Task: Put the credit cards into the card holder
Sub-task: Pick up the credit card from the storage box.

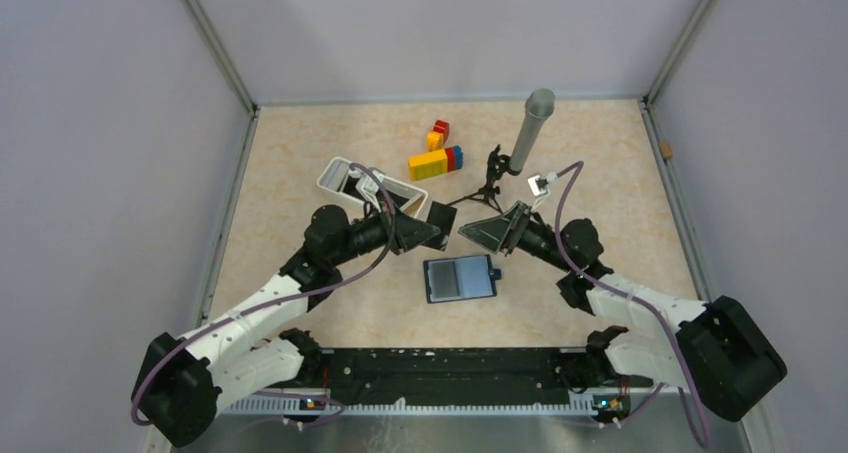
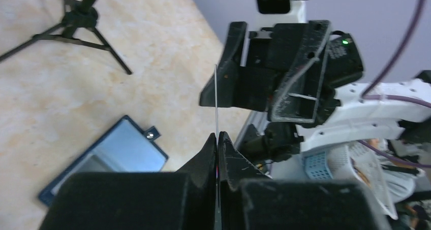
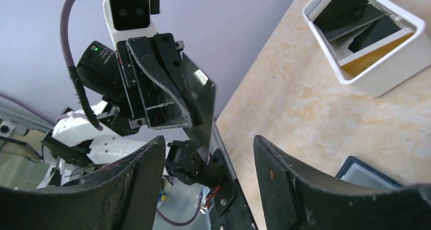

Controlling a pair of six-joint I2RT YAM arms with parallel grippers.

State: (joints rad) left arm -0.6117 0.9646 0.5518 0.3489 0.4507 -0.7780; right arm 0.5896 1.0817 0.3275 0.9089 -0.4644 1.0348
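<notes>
My left gripper point(image 1: 438, 233) is shut on a dark credit card point(image 1: 441, 216) and holds it above the table. In the left wrist view the fingers point(image 2: 218, 136) pinch the card point(image 2: 216, 98), seen edge-on. My right gripper point(image 1: 475, 232) is open and faces it closely. In the right wrist view the card point(image 3: 201, 100) hangs just ahead of the open right gripper point(image 3: 209, 138), apart from both fingers. The navy card holder point(image 1: 460, 278) lies open on the table below, grey pockets up; it also shows in the left wrist view point(image 2: 109, 159). More dark cards point(image 3: 356, 22) lie in the white tray point(image 3: 378, 80).
The white tray point(image 1: 335, 173) stands behind my left arm. Coloured toy bricks point(image 1: 436, 156) lie at the back middle. A small black tripod point(image 1: 486, 186) carries a tilted grey cylinder point(image 1: 533, 125) behind my right gripper. Enclosure walls ring the table.
</notes>
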